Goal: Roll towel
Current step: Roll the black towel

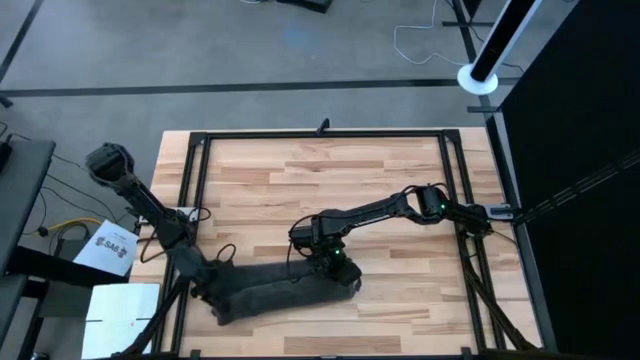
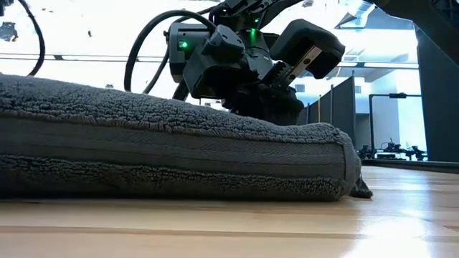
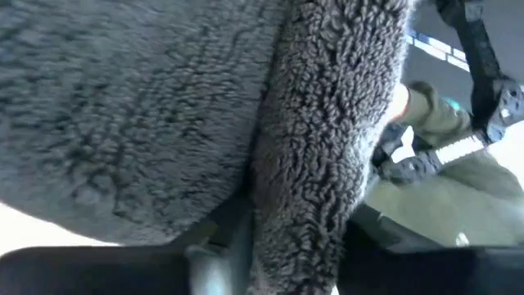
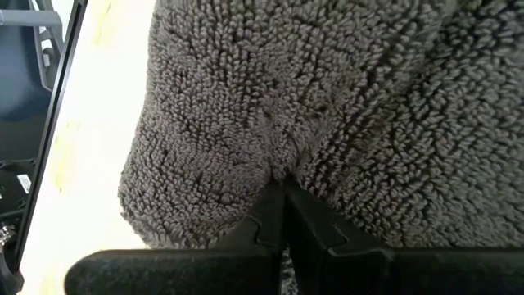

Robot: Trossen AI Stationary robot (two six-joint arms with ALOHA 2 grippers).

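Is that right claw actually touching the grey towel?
Touching. The right wrist view shows the right gripper with its dark fingers shut together, their tips pressed into the pile of the towel.

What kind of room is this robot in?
Probably a robot lab or workshop. A wooden table in a black metal frame stands on a grey floor with loose cables. Two robot arms work on a grey towel, and partition screens stand behind.
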